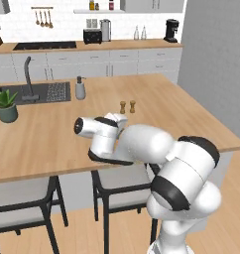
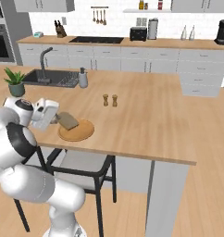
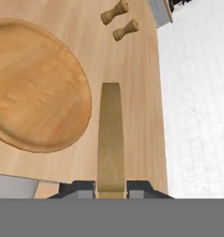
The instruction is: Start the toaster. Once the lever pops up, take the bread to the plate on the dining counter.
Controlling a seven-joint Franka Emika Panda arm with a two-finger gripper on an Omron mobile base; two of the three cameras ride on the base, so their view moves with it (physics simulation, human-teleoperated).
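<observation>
My gripper [image 2: 55, 118] is shut on the bread [image 2: 68, 121], a thin tan slice held up beside the back-left edge of the round tan plate [image 2: 79, 132]. In the hand view the bread [image 3: 109, 134] shows edge-on between the fingertips [image 3: 79, 188], right of the plate [image 3: 35, 88]. The plate lies near the front edge of the dining counter [image 2: 146, 120], whose wood top [image 1: 42, 139] spreads ahead of the arm. The black toaster [image 1: 92, 35] stands on the back counter, and it appears again as the toaster [image 2: 138, 33] far from the hand.
Two small wooden shakers [image 2: 109, 100] stand mid-island beyond the plate. A sink [image 2: 53, 77], a soap dispenser [image 2: 83, 77] and a potted plant [image 2: 15, 81] occupy the island's left. Black stools [image 1: 117, 188] sit under the near edge. A coffee machine [image 2: 222, 31] is at the back right.
</observation>
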